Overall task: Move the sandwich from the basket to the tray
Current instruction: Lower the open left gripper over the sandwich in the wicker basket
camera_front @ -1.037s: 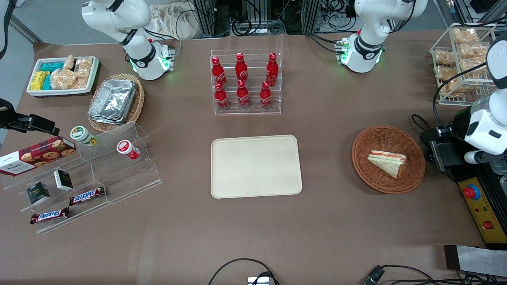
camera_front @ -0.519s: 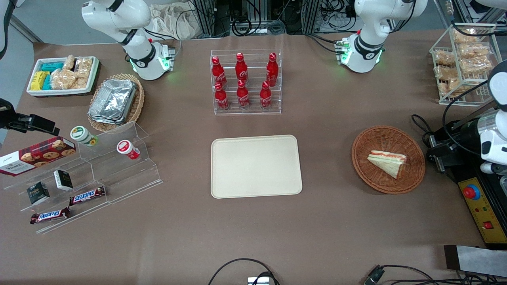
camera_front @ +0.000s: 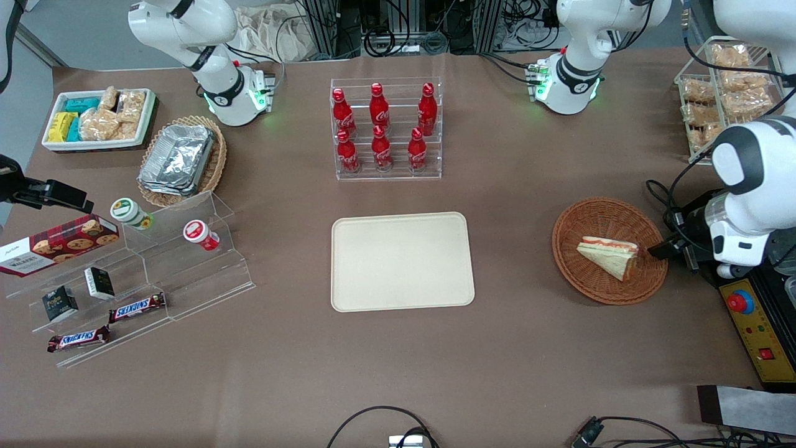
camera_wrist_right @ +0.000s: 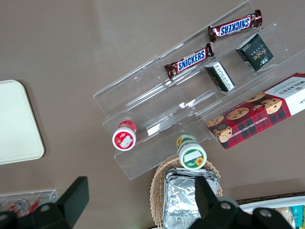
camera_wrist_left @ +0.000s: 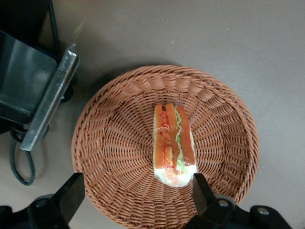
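Jaws of gripper (camera_wrist_left: 135,196) spread wide above sandwich (camera_wrist_left: 172,145) in basket (camera_wrist_left: 119,143); front and right wrist views show tray (camera_front: 402,261).

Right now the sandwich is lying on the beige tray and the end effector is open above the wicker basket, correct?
Not quite. The left wrist view shows the sandwich lying in the basket, not on the tray. The end effector is open above the basket.

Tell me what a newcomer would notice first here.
Probably the sandwich lying in the basket toward the working arm's end, with the open gripper poised above the basket's edge. Next, the bare tray mid-table, and the red bottles in a clear rack farther from the camera.
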`<state>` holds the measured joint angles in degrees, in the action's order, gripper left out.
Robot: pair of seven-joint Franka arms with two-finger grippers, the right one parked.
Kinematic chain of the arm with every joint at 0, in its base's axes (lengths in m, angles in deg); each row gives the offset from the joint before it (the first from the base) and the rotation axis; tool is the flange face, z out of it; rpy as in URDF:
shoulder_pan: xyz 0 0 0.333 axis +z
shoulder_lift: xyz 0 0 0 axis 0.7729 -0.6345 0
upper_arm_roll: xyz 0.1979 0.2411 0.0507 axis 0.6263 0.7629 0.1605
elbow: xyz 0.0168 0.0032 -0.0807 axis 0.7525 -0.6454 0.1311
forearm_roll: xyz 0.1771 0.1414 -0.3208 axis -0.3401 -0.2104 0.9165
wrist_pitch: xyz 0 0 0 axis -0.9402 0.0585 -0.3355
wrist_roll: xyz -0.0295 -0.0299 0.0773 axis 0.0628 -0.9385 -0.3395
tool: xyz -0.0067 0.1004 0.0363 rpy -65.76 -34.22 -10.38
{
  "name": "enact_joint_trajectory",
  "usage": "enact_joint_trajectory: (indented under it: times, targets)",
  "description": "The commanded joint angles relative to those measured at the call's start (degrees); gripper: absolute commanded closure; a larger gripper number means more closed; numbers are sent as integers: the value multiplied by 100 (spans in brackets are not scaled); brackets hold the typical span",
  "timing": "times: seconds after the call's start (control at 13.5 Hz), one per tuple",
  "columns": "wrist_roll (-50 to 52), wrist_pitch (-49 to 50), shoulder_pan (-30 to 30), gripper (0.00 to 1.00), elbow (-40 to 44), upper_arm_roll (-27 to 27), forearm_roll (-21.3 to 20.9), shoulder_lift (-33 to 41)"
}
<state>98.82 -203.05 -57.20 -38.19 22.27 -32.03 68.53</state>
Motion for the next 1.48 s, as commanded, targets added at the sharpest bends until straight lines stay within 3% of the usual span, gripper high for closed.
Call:
enact_joint_trajectory:
  times: [0.0,0.67,1.26,1.41]
  targets:
    - [305,-283,-80,0,-12,-31,39,-129]
    - [560,-951,-80,0,-38,-286,162,-622]
    - [551,-1383,-71,0,-538,-356,223,-780]
    - [551,-1305,-71,6,-539,-400,250,-824]
